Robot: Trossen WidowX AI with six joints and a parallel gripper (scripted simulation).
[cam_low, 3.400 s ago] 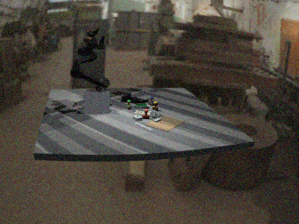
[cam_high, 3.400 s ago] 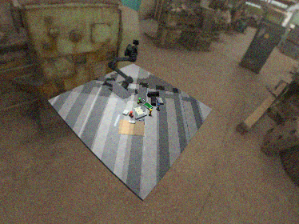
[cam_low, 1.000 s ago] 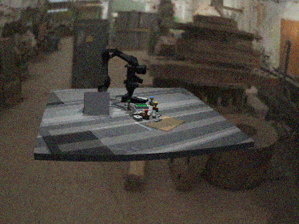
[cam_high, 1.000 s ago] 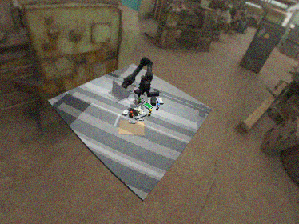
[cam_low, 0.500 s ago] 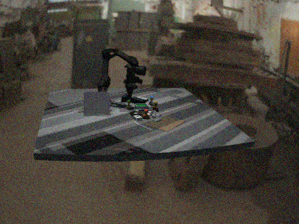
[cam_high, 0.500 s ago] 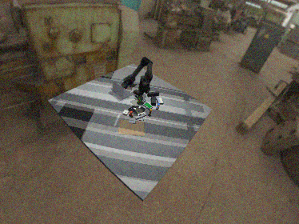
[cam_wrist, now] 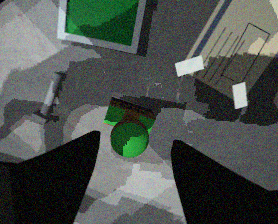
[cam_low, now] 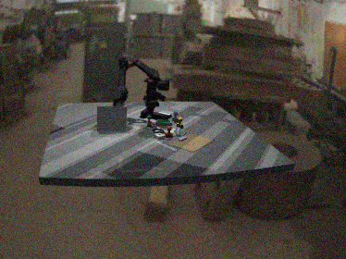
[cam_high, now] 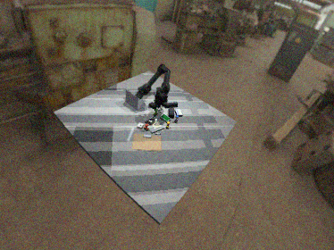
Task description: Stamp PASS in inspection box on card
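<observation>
A stamp with a round green knob (cam_wrist: 129,142) stands between the fingertips in the wrist view. My gripper (cam_wrist: 136,142) is open, with a gap on both sides of the knob; I cannot tell how high it is above it. The stamp's lettering is hidden. The green ink pad (cam_wrist: 102,20) (cam_high: 164,117) (cam_low: 163,122) in its pale frame lies beyond the stamp, at the top of the wrist view. The cream card (cam_wrist: 242,20) with a blue stripe and a thin outlined box is at the upper right, with white tabs at its edge.
A grey upright panel (cam_high: 134,100) (cam_low: 111,119) stands near the arm. Red (cam_low: 169,129), yellow (cam_low: 180,119) and blue (cam_low: 176,114) knobs stand around the pad. A tan sheet (cam_high: 146,143) (cam_low: 191,142) lies nearer the front. A small grey rod-like part (cam_wrist: 50,97) lies left of the stamp.
</observation>
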